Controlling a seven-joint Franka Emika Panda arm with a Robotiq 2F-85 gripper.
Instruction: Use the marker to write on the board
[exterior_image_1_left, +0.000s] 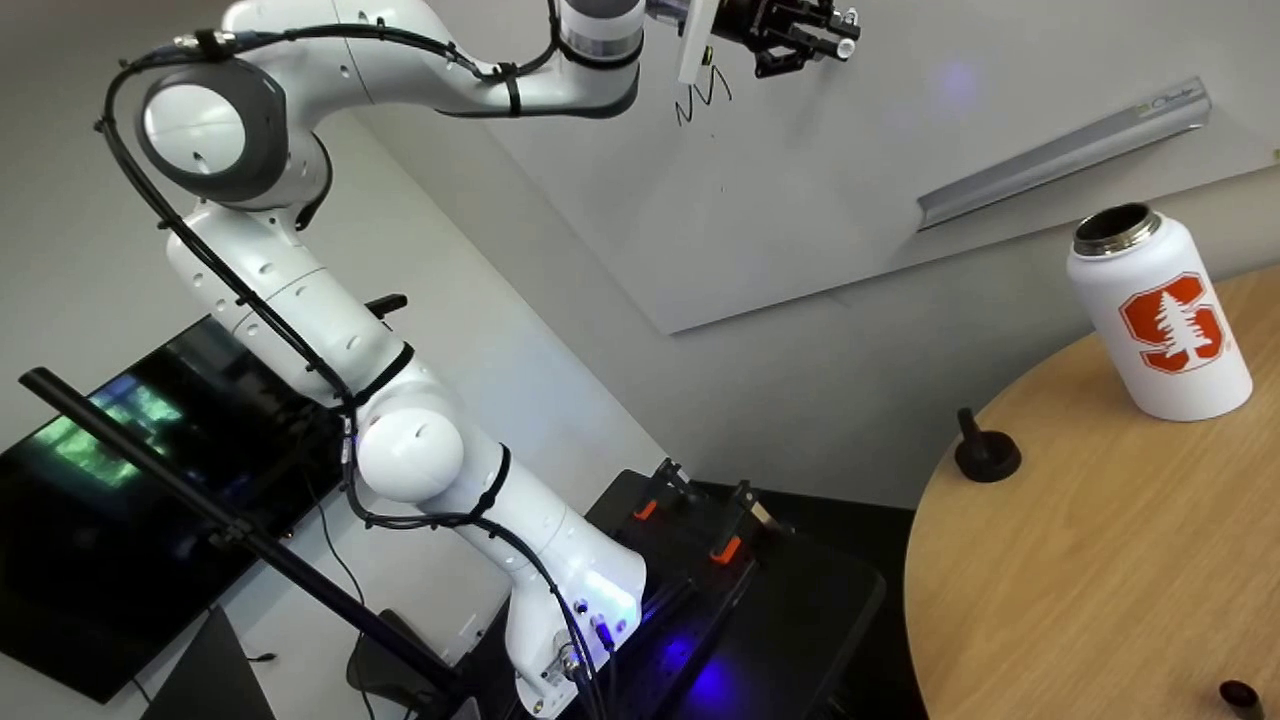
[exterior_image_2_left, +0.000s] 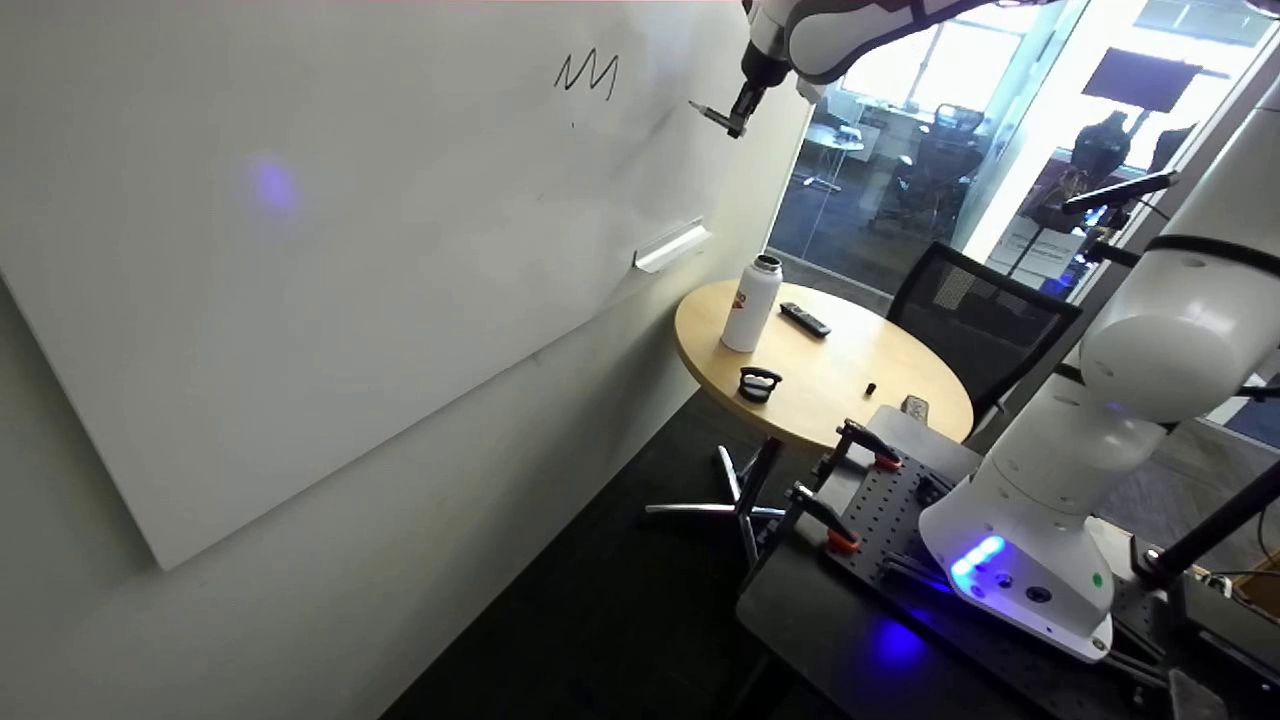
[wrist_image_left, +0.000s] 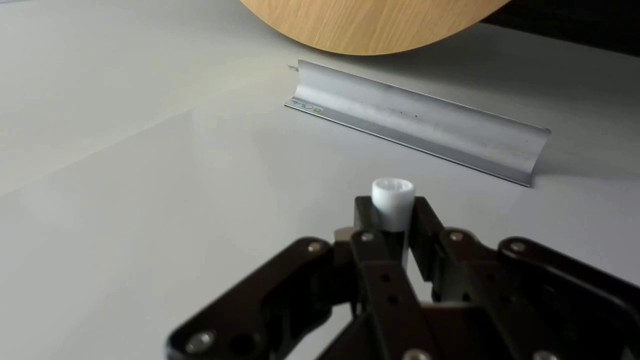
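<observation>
The white board (exterior_image_2_left: 400, 260) fills much of the wall, with a black zigzag scribble (exterior_image_2_left: 587, 72) near its top, also seen in an exterior view beside the wrist as the scribble (exterior_image_1_left: 703, 95). My gripper (exterior_image_2_left: 738, 124) is in front of the board, to the right of the scribble. It is shut on the slim marker (exterior_image_2_left: 712, 115), whose tip points at the board and appears apart from it, a faint shadow lying to its left. In the wrist view the marker's white rear end (wrist_image_left: 393, 200) sticks up between the dark fingers (wrist_image_left: 425, 220); its tip is hidden there.
A long silvery-white strip (wrist_image_left: 420, 120) is fixed along the board's lower edge. Below stands a round wooden table (exterior_image_2_left: 850, 360) bearing a white bottle (exterior_image_1_left: 1160, 310), a black lid (exterior_image_1_left: 987, 456), a remote (exterior_image_2_left: 804, 319) and a small dark cap (exterior_image_2_left: 870, 389). A mesh chair (exterior_image_2_left: 980, 310) stands behind it.
</observation>
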